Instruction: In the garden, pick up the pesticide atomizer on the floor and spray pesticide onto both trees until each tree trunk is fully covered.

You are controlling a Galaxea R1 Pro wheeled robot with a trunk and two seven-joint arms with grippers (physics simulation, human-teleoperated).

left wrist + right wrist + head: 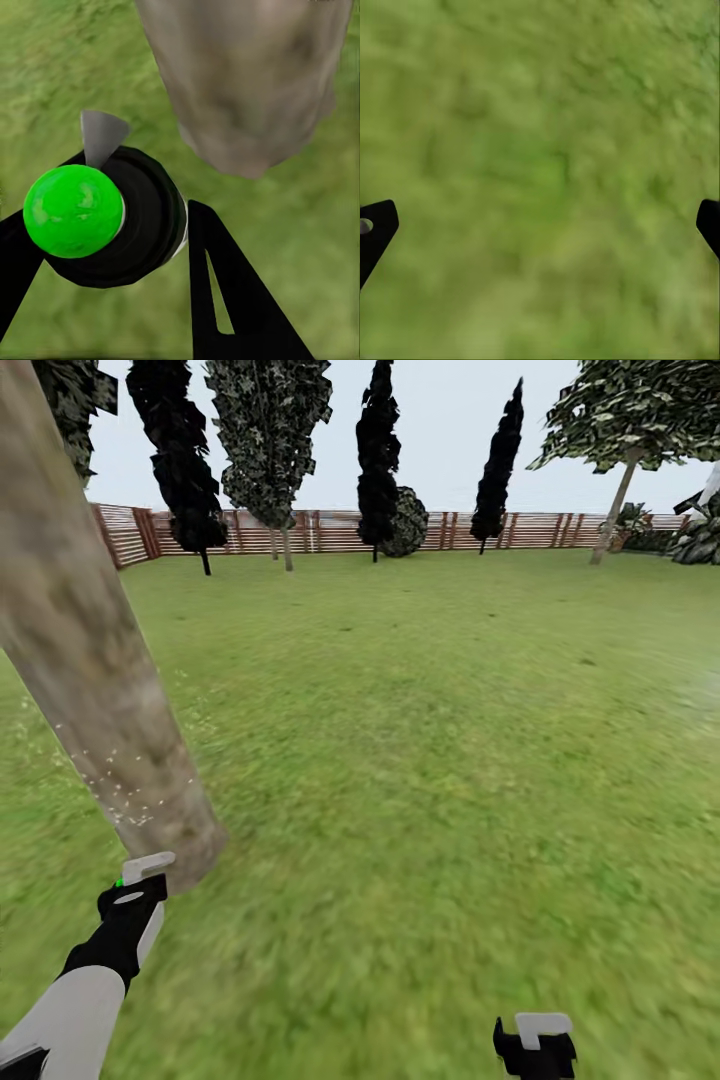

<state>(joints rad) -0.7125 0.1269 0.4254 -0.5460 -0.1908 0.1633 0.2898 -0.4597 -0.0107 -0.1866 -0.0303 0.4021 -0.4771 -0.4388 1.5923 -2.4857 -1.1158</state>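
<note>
A thick mottled grey-tan tree trunk (90, 680) leans across the left of the head view, with a mist of white pesticide specks (120, 790) on its lower part. My left gripper (130, 905) is shut on the pesticide atomizer (140, 872), held just short of the trunk's base. In the left wrist view the atomizer (97, 217) is a black body with a bright green ball and a grey nozzle, gripped between black fingers (225, 292), and the trunk (247, 82) is right ahead. My right gripper (535, 1040) hangs open over bare grass (540, 150). Far off stands another tree with a pale trunk (615, 510).
Green lawn (450, 760) stretches out to a brown slatted fence (330, 530). Black cypress-like trees (378, 450) and a dark round shrub (408, 520) stand along the fence. Low plants (695, 540) sit in the far right corner.
</note>
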